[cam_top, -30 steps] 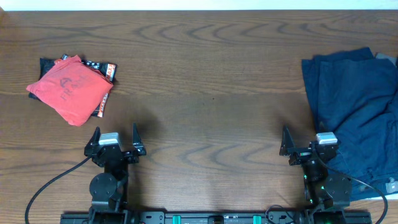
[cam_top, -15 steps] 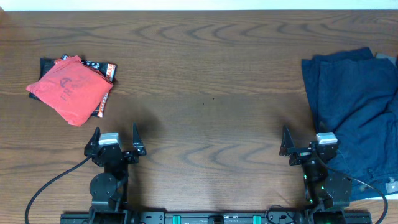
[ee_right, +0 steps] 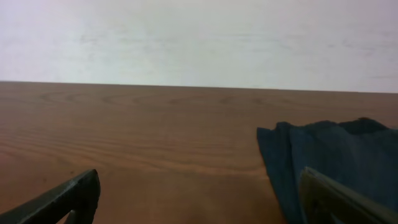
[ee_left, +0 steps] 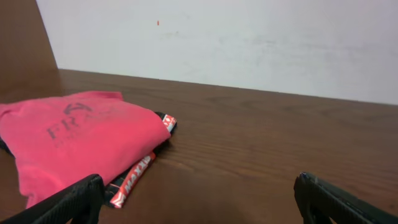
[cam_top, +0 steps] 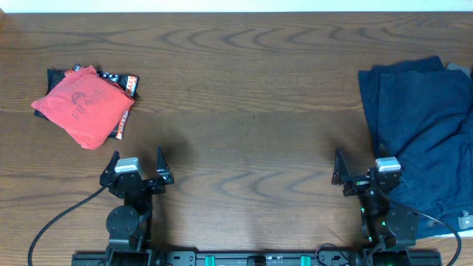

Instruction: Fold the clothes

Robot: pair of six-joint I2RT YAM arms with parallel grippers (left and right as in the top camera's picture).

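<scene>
Two end effectors, both mine, sit released near the near edge of the tabletop [cam_top: 244, 89]. My left end effector [cam_top: 137, 164] is toward the near-left corner and my right end effector [cam_top: 369, 171] toward the near-right corner. Each has its jaws spread wide with nothing held between them. In the left wrist view my dark fingers [ee_left: 71, 204] show at the two lower corners of the picture, well apart. The right wrist view shows the same, with fingers [ee_right: 65, 198] low at either side.

Ahead of my left end effector and off toward the left edge lies the red printed garment [cam_top: 81, 107]. It is folded into a compact, roughly square bundle with faint lettering on top. It rests on a dark piece with a red-and-white band [cam_top: 127, 86], which pokes out along its far and right sides. Neither touches my fingers.

The navy garment [cam_top: 421, 125] lies along the right edge, unfolded and rumpled, reaching from near the far-right corner down toward the near-right corner. From overhead, the outer side of my right end effector overlaps its inner border, but I cannot tell whether they touch. In the right wrist view its crumpled edge [ee_right: 323, 155] lies ahead and to the right.

A pale wall [ee_left: 249, 43] rises beyond the far edge.
</scene>
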